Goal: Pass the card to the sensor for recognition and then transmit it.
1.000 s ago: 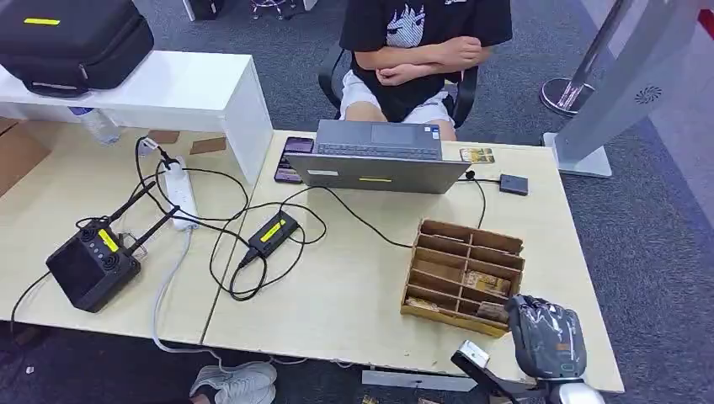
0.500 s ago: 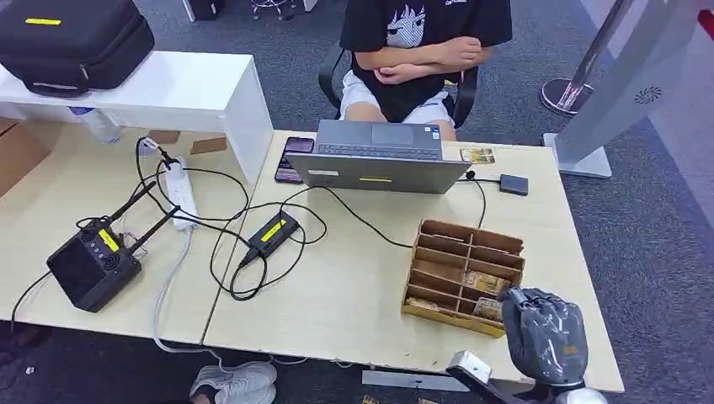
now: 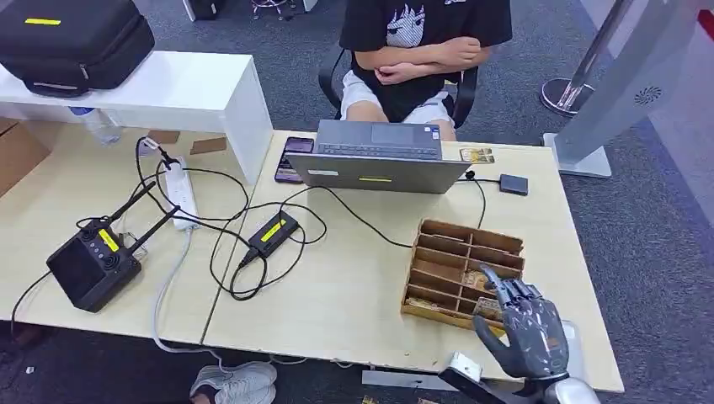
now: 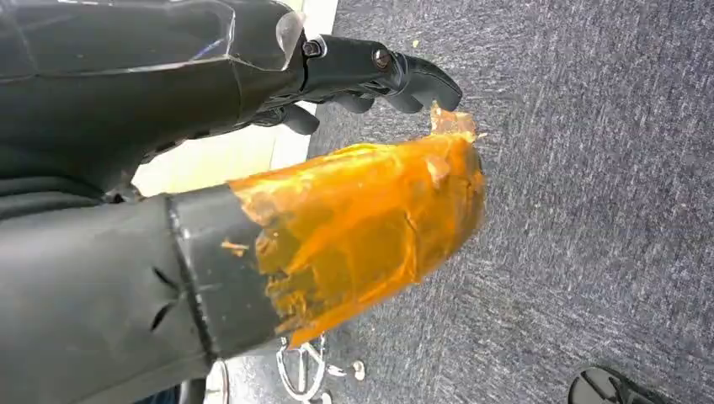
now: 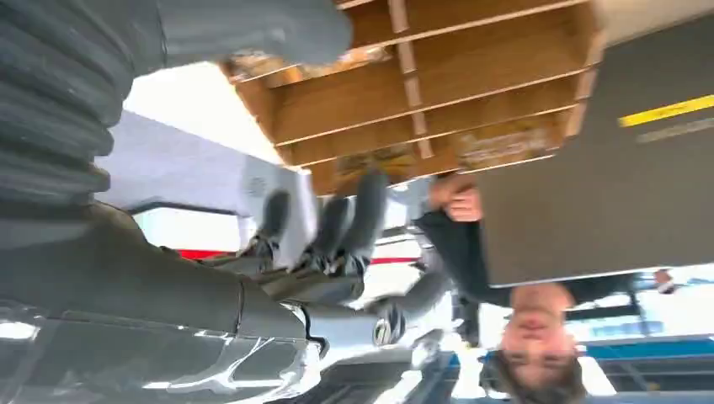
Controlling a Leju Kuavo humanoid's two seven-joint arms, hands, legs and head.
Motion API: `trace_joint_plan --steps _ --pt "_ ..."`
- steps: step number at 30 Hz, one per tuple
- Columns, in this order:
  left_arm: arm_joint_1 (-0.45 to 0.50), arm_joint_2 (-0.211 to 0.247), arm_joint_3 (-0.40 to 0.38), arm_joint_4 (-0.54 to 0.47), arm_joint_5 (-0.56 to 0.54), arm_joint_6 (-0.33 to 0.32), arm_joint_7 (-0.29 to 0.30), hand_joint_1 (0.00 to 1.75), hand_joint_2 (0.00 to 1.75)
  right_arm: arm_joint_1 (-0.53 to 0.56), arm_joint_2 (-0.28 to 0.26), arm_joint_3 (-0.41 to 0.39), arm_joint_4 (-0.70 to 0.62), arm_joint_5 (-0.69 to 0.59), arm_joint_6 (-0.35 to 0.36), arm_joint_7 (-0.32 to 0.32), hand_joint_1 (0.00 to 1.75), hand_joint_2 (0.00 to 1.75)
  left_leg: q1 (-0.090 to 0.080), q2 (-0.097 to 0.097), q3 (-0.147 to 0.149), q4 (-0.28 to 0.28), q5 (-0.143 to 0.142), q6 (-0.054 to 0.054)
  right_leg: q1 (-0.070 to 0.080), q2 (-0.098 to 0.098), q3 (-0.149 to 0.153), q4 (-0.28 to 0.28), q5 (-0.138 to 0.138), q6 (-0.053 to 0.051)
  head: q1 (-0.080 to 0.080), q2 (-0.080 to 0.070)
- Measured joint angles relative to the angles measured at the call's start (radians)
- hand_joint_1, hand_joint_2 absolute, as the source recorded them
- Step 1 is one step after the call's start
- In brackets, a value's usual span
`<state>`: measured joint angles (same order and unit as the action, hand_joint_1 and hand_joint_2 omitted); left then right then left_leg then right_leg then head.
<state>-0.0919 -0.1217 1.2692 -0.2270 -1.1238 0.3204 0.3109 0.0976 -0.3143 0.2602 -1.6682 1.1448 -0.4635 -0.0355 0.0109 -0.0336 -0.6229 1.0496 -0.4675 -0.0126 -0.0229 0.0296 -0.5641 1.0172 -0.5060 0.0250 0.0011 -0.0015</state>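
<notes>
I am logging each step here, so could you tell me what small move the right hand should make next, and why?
Probably lower the right hand toward the cards in the near compartment of the wooden organizer. It hovers open just above the box's near right corner with fingers spread, holding nothing, and a card must be picked first.

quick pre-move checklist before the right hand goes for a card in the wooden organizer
1. Right hand free of load: ok, fingers spread, nothing held.
2. Right hand lined up with the wooden organizer: ok, at its near right corner.
3. Cards available: ok, several lie in the near compartments.
4. Contact with a card: none yet, the fingertips are well above the cards.
5. Black sensor unobstructed: ok, bare on the table right of the laptop.
6. Left hand out of the way: ok, over the floor, holding nothing.
</notes>
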Motion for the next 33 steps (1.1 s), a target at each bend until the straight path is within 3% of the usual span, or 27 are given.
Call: trace_joint_plan --steps 5,13,22,33 --pt "-0.001 0.000 -0.002 0.000 -0.006 0.000 0.000 0.00 0.00 -0.043 0.000 0.082 0.018 -0.027 -0.003 -0.075 0.00 1.75 0.000 0.000 0.000 0.000 0.000 0.000 0.000 0.000 0.000 0.000 0.000 0.000 0.000 0.000" --pt "-0.002 0.001 -0.010 0.000 -0.015 0.000 0.000 0.00 0.00 -0.101 0.009 0.188 0.053 -0.025 -0.010 -0.090 0.00 1.75 0.000 0.000 0.000 0.000 0.000 0.000 0.000 0.000 0.000 0.000 0.000 0.000 0.000 0.000" --pt "-0.002 0.002 -0.028 0.000 -0.026 -0.006 0.000 0.00 0.00 -0.203 0.056 0.276 0.190 0.114 -0.070 0.014 0.00 1.75 0.000 0.000 0.000 0.000 0.001 0.000 0.000 0.000 0.000 0.000 0.000 0.000 0.000 0.000" --pt "-0.002 0.005 -0.035 0.000 -0.031 -0.008 0.003 0.00 0.00 -0.261 0.081 0.308 0.291 0.169 -0.076 0.079 0.00 1.75 0.000 0.000 0.000 0.000 0.001 0.000 0.000 0.000 0.000 0.000 0.000 0.000 0.000 0.000"
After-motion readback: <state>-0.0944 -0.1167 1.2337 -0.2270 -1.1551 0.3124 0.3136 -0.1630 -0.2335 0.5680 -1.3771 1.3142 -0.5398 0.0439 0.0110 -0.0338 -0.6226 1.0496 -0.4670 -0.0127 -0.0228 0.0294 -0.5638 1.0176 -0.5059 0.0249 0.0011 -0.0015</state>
